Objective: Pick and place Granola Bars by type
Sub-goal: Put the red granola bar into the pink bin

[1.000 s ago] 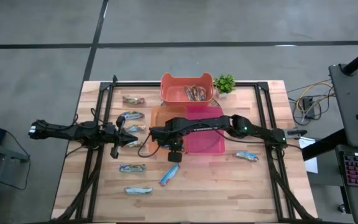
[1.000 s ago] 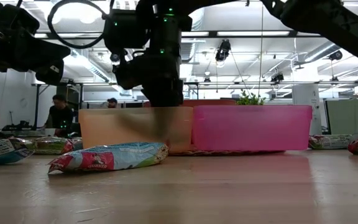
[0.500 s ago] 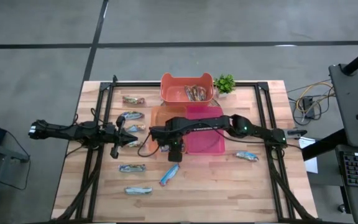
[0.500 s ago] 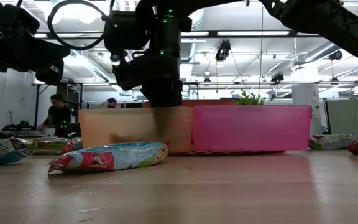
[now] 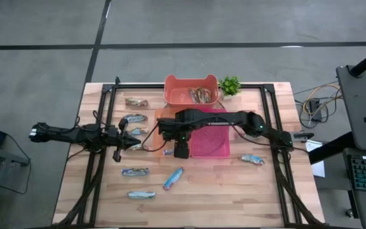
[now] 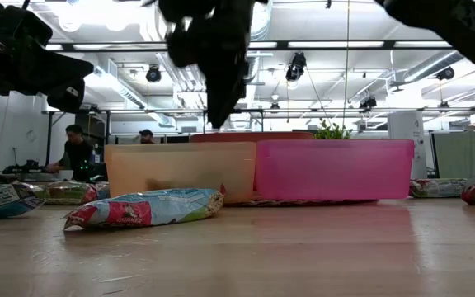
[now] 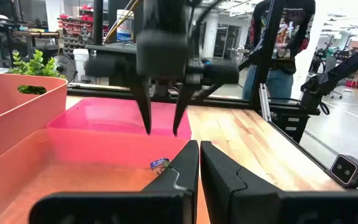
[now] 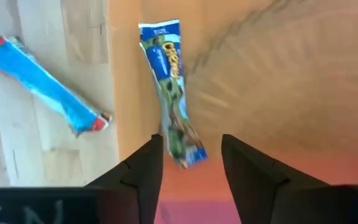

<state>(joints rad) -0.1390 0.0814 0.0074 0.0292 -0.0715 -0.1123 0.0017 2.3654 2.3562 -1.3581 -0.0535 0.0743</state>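
My right gripper [image 5: 180,151] [image 8: 191,138] hangs open above the near edge of the peach bin [image 5: 164,121] [image 6: 180,169], fingers pointing down. Just below it a blue-green granola bar [image 8: 169,93] [image 7: 160,163] lies flat on the bin floor along the wall, touching neither finger. A blue bar [image 8: 42,87] [image 5: 173,178] [image 6: 143,208] rests on the table just outside that bin. Several more bars lie on the table's left half, and two lie on the right. My left gripper [image 5: 134,146] [image 7: 199,163] waits, shut, left of the peach bin.
A pink bin [image 5: 215,143] [image 6: 332,169] stands right of the peach bin. A coral bin [image 5: 176,95] behind them holds brownish bars [image 5: 201,94]. A small potted plant [image 5: 230,84] stands at the far edge. People are in the room beyond the table.
My right gripper has risen from inside the peach bin to above its rim and shifted a little toward the far edge. The blue-green bar stays on the bin floor.
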